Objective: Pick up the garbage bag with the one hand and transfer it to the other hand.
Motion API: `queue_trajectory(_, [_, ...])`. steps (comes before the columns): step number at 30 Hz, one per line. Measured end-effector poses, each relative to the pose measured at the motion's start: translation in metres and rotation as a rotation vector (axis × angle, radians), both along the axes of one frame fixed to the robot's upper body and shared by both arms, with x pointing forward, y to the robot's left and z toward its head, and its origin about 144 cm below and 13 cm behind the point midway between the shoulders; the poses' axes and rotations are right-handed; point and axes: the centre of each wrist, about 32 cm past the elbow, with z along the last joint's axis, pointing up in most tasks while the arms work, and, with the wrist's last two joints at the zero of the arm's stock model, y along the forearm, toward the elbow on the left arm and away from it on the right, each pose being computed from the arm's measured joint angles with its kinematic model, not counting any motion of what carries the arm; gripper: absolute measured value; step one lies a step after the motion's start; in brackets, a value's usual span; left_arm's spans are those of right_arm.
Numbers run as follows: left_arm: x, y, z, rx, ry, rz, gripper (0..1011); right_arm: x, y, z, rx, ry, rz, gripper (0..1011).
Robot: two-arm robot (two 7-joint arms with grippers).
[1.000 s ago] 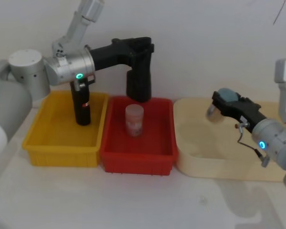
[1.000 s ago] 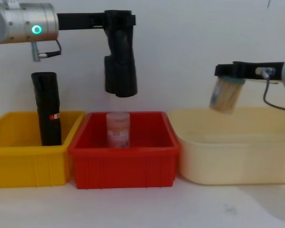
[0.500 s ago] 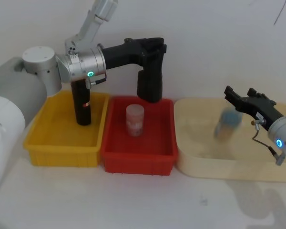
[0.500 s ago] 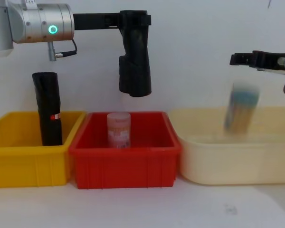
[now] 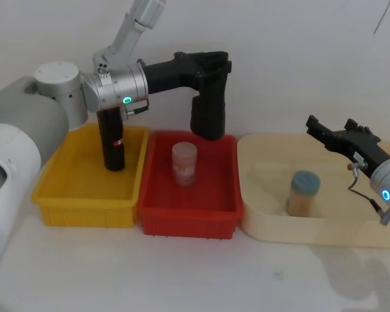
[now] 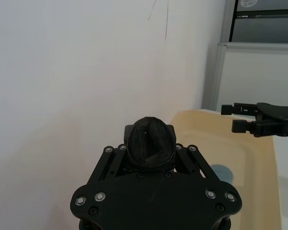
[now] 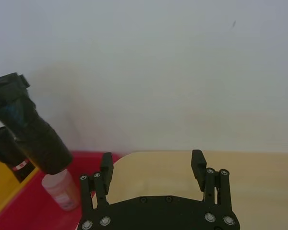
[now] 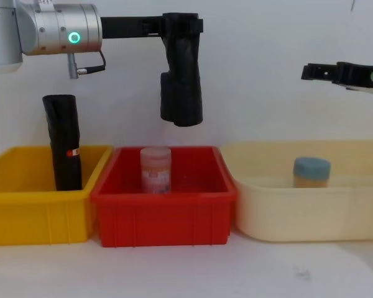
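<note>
At upper centre we see the left gripper (image 8: 183, 26) clamped on the top of the garbage bag (image 8: 181, 93), which hangs above the red bin (image 8: 165, 217); at the right edge the right gripper (image 8: 326, 70) stands wide, holding nothing, above the cream tub (image 8: 298, 217).

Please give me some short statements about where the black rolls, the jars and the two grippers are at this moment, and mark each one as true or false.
1. The left gripper holds the garbage bag in the air. True.
2. The right gripper is shut on the blue-lidded jar. False: it is open and empty, above the beige tub, and the jar stands inside that tub.
3. The slim black roll with a red-and-white label stands upright in the yellow bin. True.
4. The pink jar lies on its side in the beige tub. False: it stands upright in the red bin.
</note>
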Motion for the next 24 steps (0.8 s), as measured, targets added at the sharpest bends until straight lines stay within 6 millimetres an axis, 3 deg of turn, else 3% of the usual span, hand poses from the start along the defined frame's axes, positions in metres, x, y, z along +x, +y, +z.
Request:
queue_trajectory(10, [0.0, -0.001, 0.001, 0.002, -0.001, -0.005, 339, -0.008, 0.012, -0.001, -0.002, -0.015, 0.075, 1000])
queue_trajectory(24, [0.001, -0.002, 0.001, 0.003, -0.002, -0.007, 339, -0.017, 0.07, -0.002, -0.058, -0.127, 0.207, 1000])
